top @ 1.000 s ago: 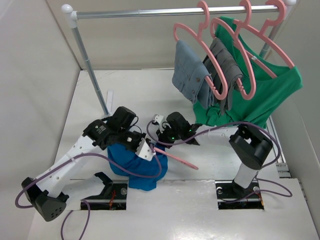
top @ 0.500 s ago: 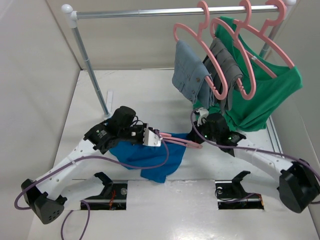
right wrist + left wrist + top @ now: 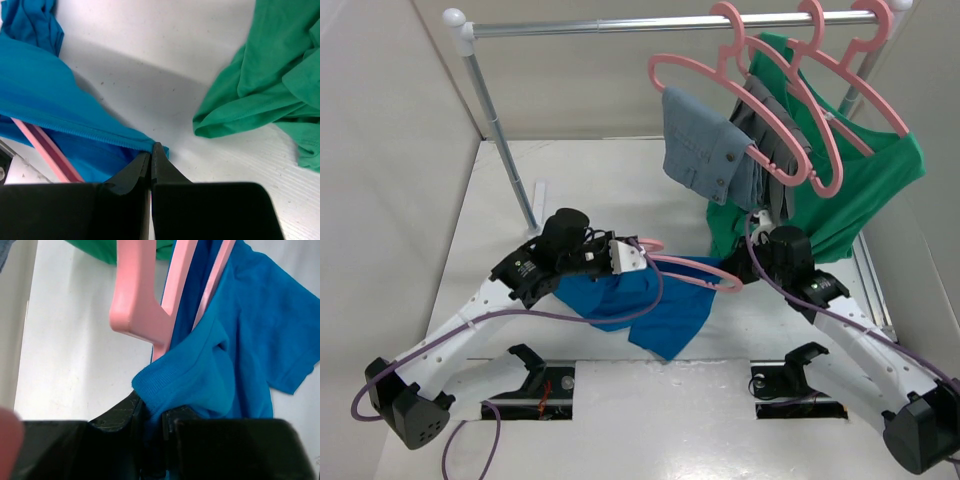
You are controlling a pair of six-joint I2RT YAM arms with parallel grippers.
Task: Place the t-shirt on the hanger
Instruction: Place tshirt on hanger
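Observation:
The bright blue t-shirt [image 3: 655, 300] hangs stretched between my two grippers above the table. The pink hanger [image 3: 692, 271] lies partly inside it, its hook near my left gripper. My left gripper [image 3: 625, 258] is shut on the t-shirt's ribbed collar [image 3: 165, 385], with the hanger's neck [image 3: 142, 305] just beyond the fingers. My right gripper [image 3: 744, 268] is shut on the t-shirt's edge [image 3: 100, 132]. In the right wrist view a hanger arm [image 3: 47, 152] shows under the cloth.
A metal rack [image 3: 620, 24] stands at the back with pink hangers carrying a denim garment [image 3: 705, 145], a grey garment [image 3: 770, 140] and a large green shirt [image 3: 850, 180]. The green shirt [image 3: 260, 80] hangs close beside my right gripper. The rack's left pole [image 3: 500, 140] stands behind the left arm.
My right gripper has moved right and back, pulling the t-shirt's edge outward along the hanger. The left gripper has shifted slightly right. The denim garment's hanger on the rack has swung left.

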